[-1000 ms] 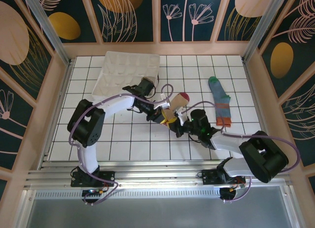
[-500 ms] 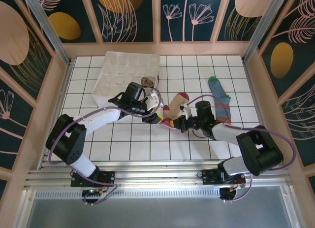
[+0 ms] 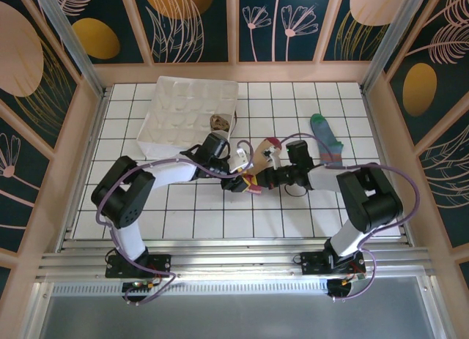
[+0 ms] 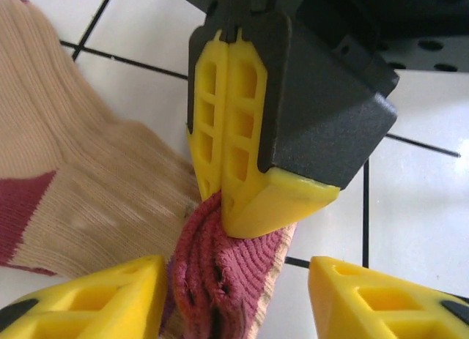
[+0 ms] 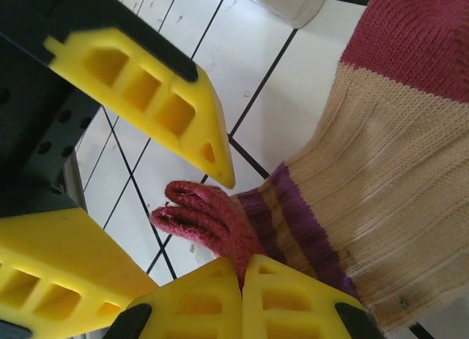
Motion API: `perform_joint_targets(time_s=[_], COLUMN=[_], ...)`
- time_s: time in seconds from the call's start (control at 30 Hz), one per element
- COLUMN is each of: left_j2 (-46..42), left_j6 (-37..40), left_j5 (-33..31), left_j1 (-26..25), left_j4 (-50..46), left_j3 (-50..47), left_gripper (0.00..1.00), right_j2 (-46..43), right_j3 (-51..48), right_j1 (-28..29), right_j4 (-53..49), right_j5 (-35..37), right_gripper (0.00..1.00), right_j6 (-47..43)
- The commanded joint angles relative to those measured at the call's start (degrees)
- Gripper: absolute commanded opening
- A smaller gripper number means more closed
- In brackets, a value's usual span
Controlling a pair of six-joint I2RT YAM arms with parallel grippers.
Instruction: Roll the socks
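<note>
White gridded tabletop [image 3: 190,207]: both grippers meet at the beige sock [image 3: 270,145], table centre.
Your top view places the blue-grey sock [image 3: 326,143] at 3 o'clock of it. Your wrist views add detail: the right gripper [image 5: 242,299] is clamped shut on the striped cuff [image 4: 220,273]; the left gripper [image 4: 234,302] stands partly open, fingers at 9 and 3 o'clock of that cuff, gripping nothing.

White tray [image 3: 183,105] at far-L of grid-tiled tbl [image 3: 198,216], w/ floral wall panels [image 3: 293,24] behind.
</note>
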Motion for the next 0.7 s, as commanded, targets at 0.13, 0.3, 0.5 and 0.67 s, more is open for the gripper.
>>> perform_joint_targets(time_s=[0.13, 0.3, 0.5, 0.67], left_j2=[3.1, 4.8, 5.9, 6.8], left_j6=[-1.4, -3.5, -6.2, -7.5], left_j5=[2.3, 1.3, -2.6, -3.3], left_j1=[-0.1, -0.1, -0.1, -0.1], left_j4=[-1.2, -2.9, -3.7, -3.4], left_j3=[2.3, 1.9, 0.4, 0.6], left_gripper=[0.10, 0.00, 0.00, 0.00], right_j2=[3.3, 2.9, 0.1, 1.4], right_j3=[3.2, 3.4, 1.0, 3.5], right_j1=[-0.5, -0.4, -0.1, 2.4], right_j4=[-5.0, -6.4, -5.1, -9.8], right_j5=[-2.6, -2.3, 4.4, 14.0], right_gripper=[0.00, 0.14, 0.29, 0.23], right_j6=[-1.0, 0.6, 3.4, 2.4])
